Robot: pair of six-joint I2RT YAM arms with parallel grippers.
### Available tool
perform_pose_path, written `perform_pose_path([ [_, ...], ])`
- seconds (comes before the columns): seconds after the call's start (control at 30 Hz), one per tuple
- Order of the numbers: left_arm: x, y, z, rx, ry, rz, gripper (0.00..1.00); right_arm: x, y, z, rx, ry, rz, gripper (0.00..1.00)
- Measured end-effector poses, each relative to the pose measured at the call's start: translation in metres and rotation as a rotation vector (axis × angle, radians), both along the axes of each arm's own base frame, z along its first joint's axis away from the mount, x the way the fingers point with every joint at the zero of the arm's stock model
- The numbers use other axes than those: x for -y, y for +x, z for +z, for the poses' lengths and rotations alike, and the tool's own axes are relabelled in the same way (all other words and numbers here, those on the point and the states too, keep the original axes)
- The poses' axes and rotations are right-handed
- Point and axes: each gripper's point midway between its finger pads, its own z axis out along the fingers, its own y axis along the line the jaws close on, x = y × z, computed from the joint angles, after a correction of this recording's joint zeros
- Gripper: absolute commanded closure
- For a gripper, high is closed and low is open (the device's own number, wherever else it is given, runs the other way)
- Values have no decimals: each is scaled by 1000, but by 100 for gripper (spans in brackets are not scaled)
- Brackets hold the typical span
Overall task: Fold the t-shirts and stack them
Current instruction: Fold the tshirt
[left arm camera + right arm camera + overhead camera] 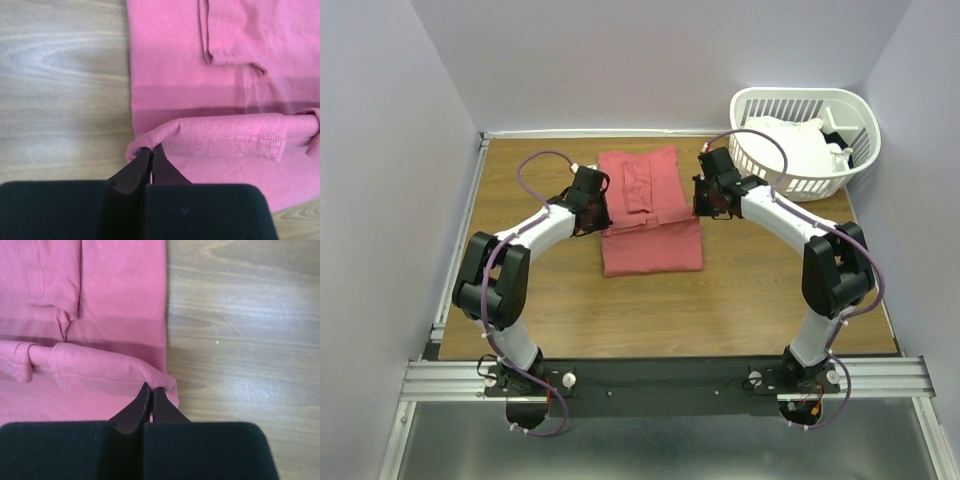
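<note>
- From above, the coral-red t-shirt lies on the wooden worktop, between the two arms and toward the far side. Its sides are folded in, so it makes a long rectangle.
- The left end effector is at the shirt's left edge and the right end effector at its right edge. They are roughly level with each other, and both are touching the cloth.
- A doubled-over band of cloth runs across the shirt between them.
- At the far right corner stands a white slatted laundry basket with white t-shirts heaped inside, well apart from the red one.
- In the left wrist view, the left end effector has its fingers pressed together, with a corner of the coral-red t-shirt pinched at their tips.
- From that corner the stitched hem stands up off the layer beneath and runs off to the right as a soft roll.
- Beyond it a folded-in sleeve lies flat on the shirt, and bare worktop shows to the left.
- The right wrist view is the mirror of this: the right end effector is clamped tight on the opposite corner of the coral-red t-shirt.
- The hem is lifted there too and runs away to the left, above the flat cloth below.
- A sleeve lies folded further off, and wood-grain worktop fills the right side.
</note>
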Motion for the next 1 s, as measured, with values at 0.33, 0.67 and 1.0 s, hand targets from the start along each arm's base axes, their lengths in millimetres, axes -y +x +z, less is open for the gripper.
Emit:
perform_pose_path([
  [0.33,-5,19,-7,17,2,15,100,-1,19,-20,-7,-13,4,100],
  [0.67,-3,27,-20,15,9,19,100,2,30,-44,-16,-28,3,100],
  [1.0,-5,30,-25,16,19,34,54,-1,32,-55,-25,-30,22,71],
])
